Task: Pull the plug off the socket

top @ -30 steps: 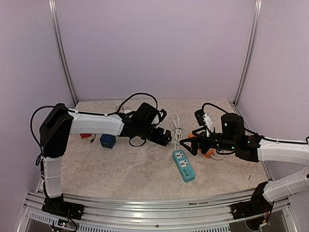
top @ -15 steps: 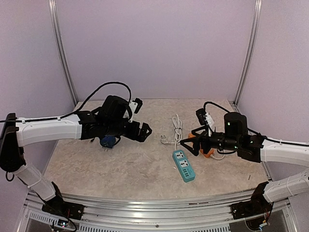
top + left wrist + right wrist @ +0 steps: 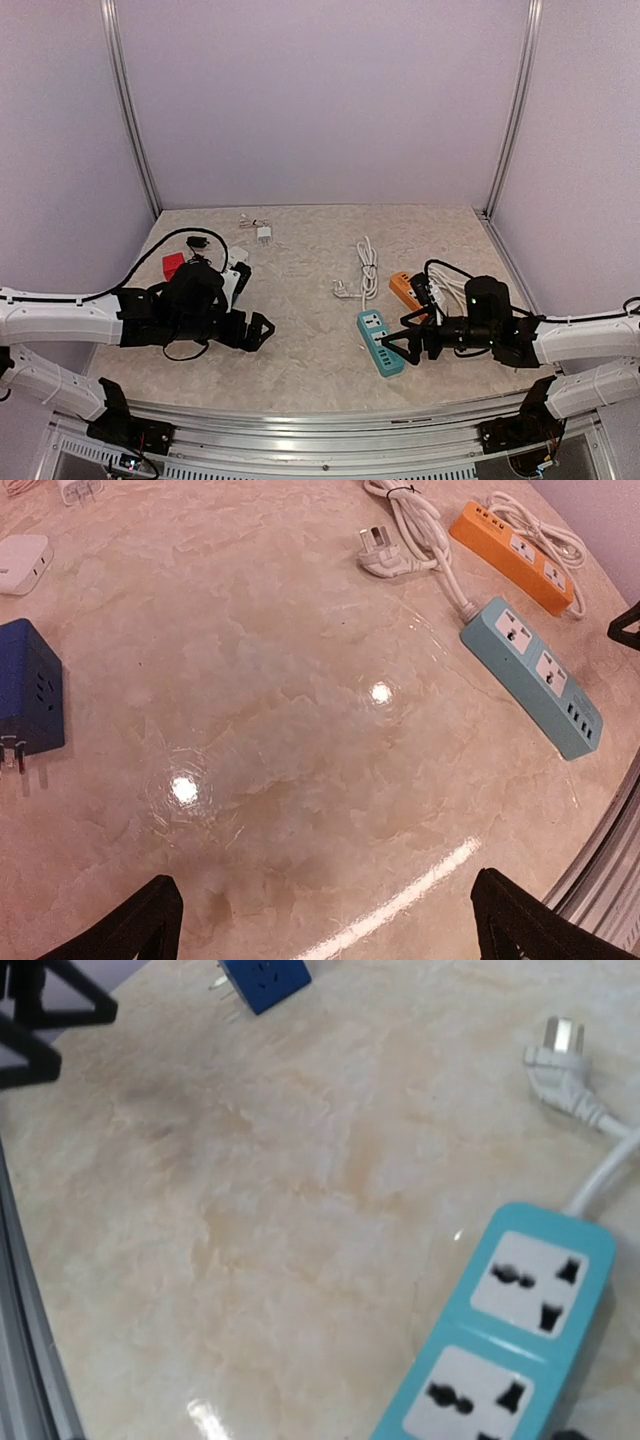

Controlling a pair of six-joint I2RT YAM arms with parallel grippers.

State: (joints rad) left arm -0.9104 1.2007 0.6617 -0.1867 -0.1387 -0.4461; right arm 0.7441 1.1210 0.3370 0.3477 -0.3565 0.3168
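Left pincer gapes wide above the glossy, marbled table, holding nothing — a blue cube adapter lies near it. Mid-table, the white plug lies free beside its bundled cord, just beyond the slim teal socket strip. Right pincer — spread wide, empty — hangs at the strip.

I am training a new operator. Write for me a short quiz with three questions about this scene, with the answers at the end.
1. True or false: a plug sits in the teal power strip.
2. The white plug lies: A) in a socket, B) loose on the table, C) between gripper fingers.
3. Are the left gripper and the right gripper open or shut?
Key: 1 false; 2 B; 3 both open.
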